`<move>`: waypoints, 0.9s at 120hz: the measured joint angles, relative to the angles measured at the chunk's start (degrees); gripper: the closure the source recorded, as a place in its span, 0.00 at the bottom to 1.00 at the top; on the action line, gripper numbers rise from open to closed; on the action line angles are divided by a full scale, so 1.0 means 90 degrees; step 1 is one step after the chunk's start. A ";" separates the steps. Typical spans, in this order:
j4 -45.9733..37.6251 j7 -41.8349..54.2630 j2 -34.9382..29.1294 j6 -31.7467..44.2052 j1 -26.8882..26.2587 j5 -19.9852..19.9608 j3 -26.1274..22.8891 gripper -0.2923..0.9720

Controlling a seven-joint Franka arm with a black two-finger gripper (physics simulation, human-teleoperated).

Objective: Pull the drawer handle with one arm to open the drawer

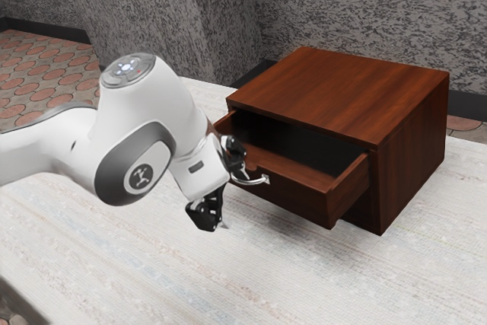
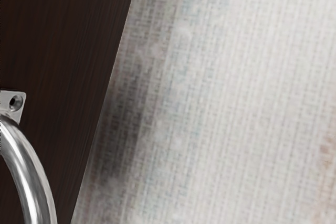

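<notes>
Drawer (image 1: 304,176) sits part open, centre frame; pincer (image 1: 207,217) is at the handle (image 1: 251,180), upper finger seemingly hooked on it, open or closed I cannot tell. Pulling further likely needs no regrasp

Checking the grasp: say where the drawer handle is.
The handle is on the open drawer's front, just to the exterior view's right of the gripper and higher.

Grey speckled walls (image 1: 365,5) close off the far side, meeting at a corner, with a dark baseboard (image 1: 46,30) along their foot. Reddish patterned floor tiles (image 1: 38,66) show at the far left. The desk (image 1: 304,272) has a pale, woven-looking surface (image 2: 236,103), evenly lit.
</notes>
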 joint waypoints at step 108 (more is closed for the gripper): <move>-0.1046 -0.0151 -0.1228 -0.0020 -0.0075 -0.0114 -0.0063 0.23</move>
